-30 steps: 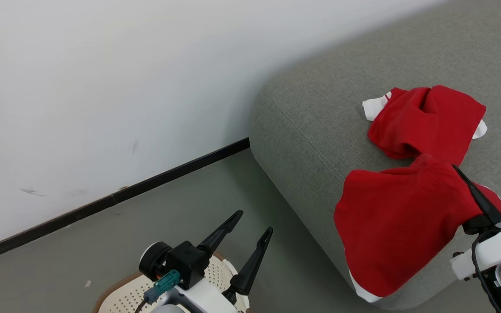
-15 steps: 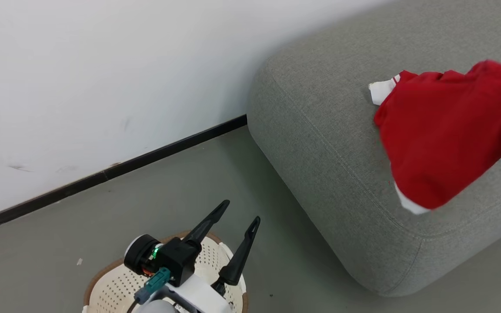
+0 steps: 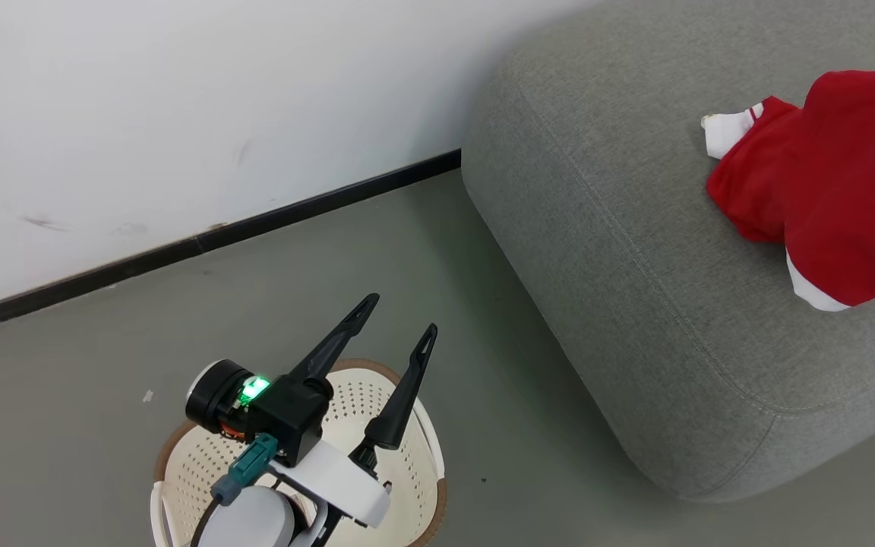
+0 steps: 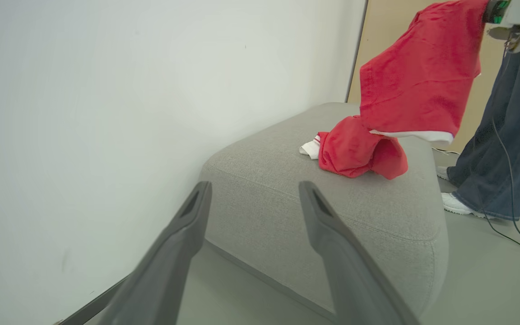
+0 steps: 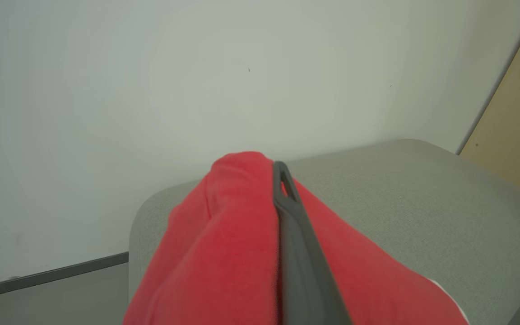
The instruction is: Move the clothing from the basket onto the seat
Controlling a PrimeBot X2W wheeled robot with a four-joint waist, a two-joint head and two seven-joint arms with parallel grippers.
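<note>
We have lifted the held garment [image 4: 415,76] from the edge of the seat [image 3: 635,304] to above the first garment [image 4: 355,153] lying there. Our right gripper [image 5: 281,174] pinches it tight. Our left gripper [image 3: 399,315] gapes empty over the basket [image 3: 365,399]. We are placing now: lower, then release. The basket may hold more, since our arm hides its inside.

Grey seat [image 3: 635,304] stood on grey floor [image 3: 141,334]. Crumpled red garment [image 4: 355,153] lay on seat top. Basket [image 3: 418,486] sat on floor, apart from seat.
</note>
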